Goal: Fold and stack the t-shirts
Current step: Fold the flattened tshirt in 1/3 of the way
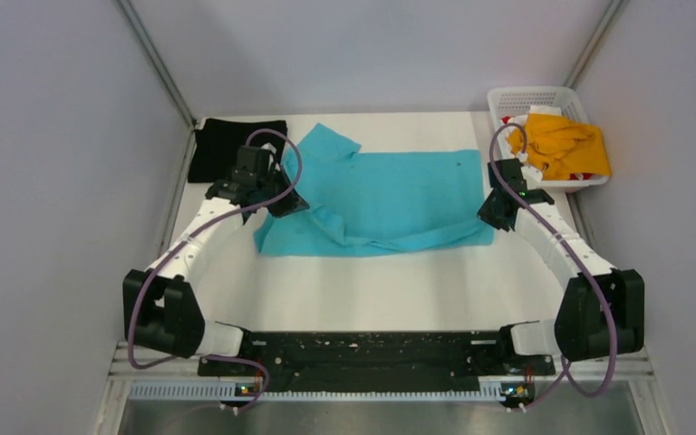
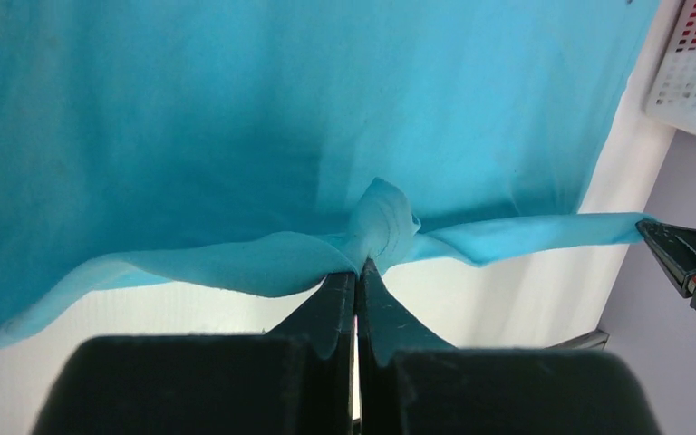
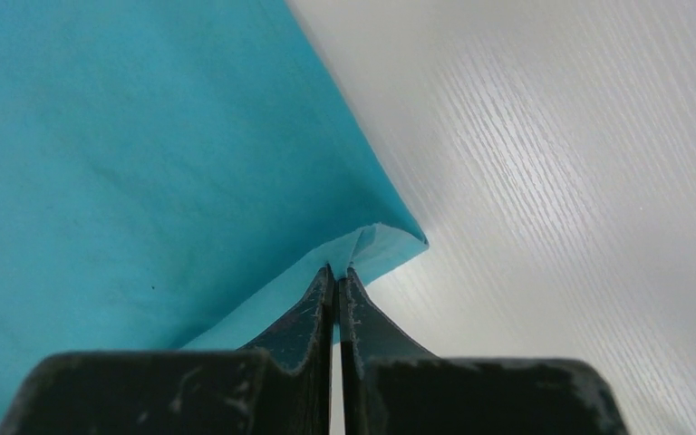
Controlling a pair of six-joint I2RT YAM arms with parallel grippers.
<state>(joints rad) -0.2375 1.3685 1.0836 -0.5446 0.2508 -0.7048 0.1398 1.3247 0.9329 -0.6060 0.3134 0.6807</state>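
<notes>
Left arm bows out at lower left, right arm mirrors it at lower right. Left pincer, left of centre, has its jaws pressed tight on a bunched fold of the turquoise t-shirt. Right pincer, right of centre, clamps its corner.

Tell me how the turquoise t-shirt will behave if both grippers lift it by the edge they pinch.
Probably floppy: the turquoise t-shirt bunches and wrinkles at the left gripper, so it should sag between the pinches. Likely light and thin, judging by the slim fold pinched at the right gripper. The rest may drag across the table.
</notes>
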